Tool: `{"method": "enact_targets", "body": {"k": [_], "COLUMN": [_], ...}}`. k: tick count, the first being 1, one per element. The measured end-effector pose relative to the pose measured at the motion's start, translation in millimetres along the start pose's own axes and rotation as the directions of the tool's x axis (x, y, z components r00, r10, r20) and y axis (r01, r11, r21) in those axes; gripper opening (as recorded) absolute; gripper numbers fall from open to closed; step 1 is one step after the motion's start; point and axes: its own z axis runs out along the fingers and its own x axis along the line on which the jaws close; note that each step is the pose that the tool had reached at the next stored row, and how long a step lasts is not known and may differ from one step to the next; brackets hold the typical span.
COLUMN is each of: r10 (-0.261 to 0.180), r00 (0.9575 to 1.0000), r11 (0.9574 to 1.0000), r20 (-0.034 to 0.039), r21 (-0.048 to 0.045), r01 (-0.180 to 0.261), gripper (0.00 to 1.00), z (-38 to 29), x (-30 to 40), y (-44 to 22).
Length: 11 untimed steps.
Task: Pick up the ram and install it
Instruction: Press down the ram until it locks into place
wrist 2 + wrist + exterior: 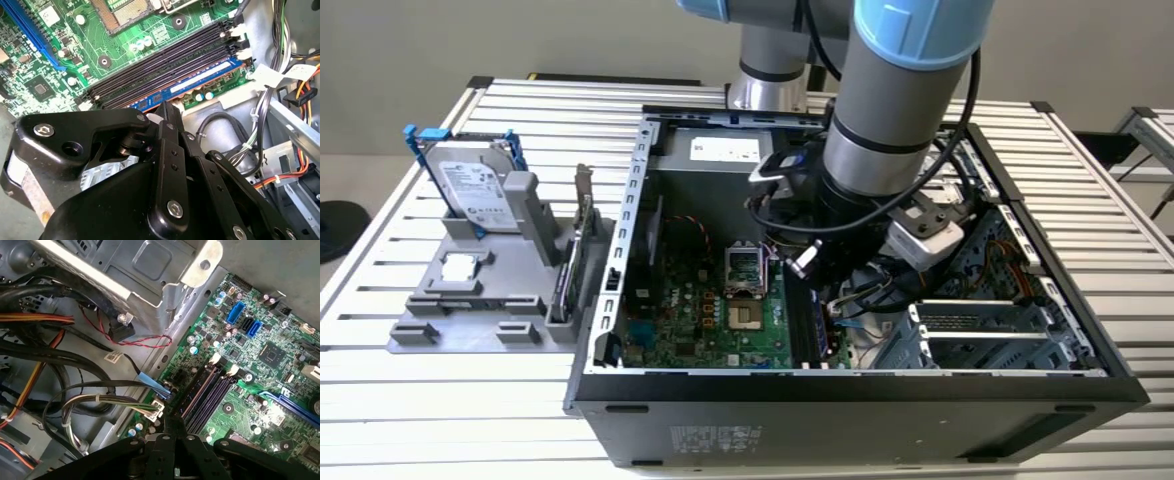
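In the second wrist view the ram [200, 82], a dark stick with a bluish-white sticker, stands on edge in the outermost memory slot of the green motherboard [45, 75], next to the empty black slots [165, 62]. My gripper [162, 111] has its black fingers drawn together over one end of the ram. In the first wrist view the fingertips [172, 422] meet at the end of the slot row [205, 390]. The exterior view has the arm reaching down into the open computer case [1067, 330], the gripper [807, 268] low beside the motherboard [707, 310].
Bundled cables [295, 95] and a metal drive cage [987, 335] crowd the side of the case beyond the ram. Left of the case in the exterior view, a grey holder [467, 300] carries a hard drive in a blue frame [474, 185] and an upright card [567, 270].
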Motion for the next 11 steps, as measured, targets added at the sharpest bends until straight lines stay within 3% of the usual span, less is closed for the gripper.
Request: {"method": "enact_targets", "body": {"k": [11], "r10": [-0.070], "r00": [0.9976], "r11": [0.9976], "r20": [-0.0009], "r21": [0.0012], "r01": [0.070], "gripper": [0.00], "z": [0.7], "x": [-0.6], "y": [-0.4]}}
